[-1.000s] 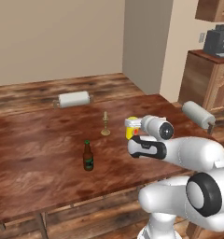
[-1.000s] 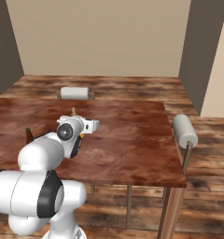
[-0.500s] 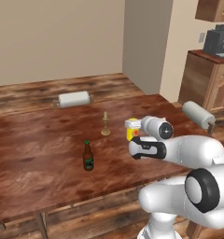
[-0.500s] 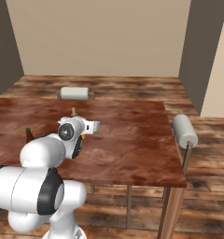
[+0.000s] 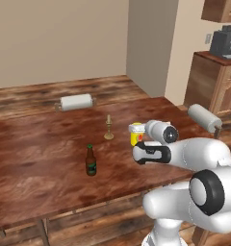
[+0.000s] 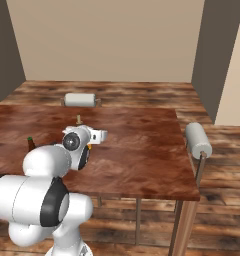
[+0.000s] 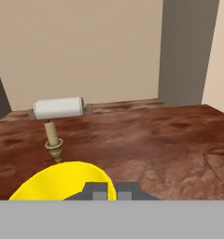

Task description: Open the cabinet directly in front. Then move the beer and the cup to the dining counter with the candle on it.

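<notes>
Little has changed since a moment ago: the gripper [image 7: 112, 190] still pinches the cup [image 5: 136, 133] by its rim over the dining counter [image 5: 35, 163]. Candle [image 5: 109, 128] just beyond; beer [image 5: 91, 160] leftward, upright.

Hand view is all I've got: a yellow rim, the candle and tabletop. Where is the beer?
Observer: The beer stands upright on the dining counter, nearer the robot than the candle.
Operator: Is the cup set down?
Observer: Not clearly. In the left base view the cup is upright at the end of the shut gripper, apart from the candle.
Operator: Anything off to the side?
Observer: A white cylinder on a post stands just off the counter's right edge.
</notes>
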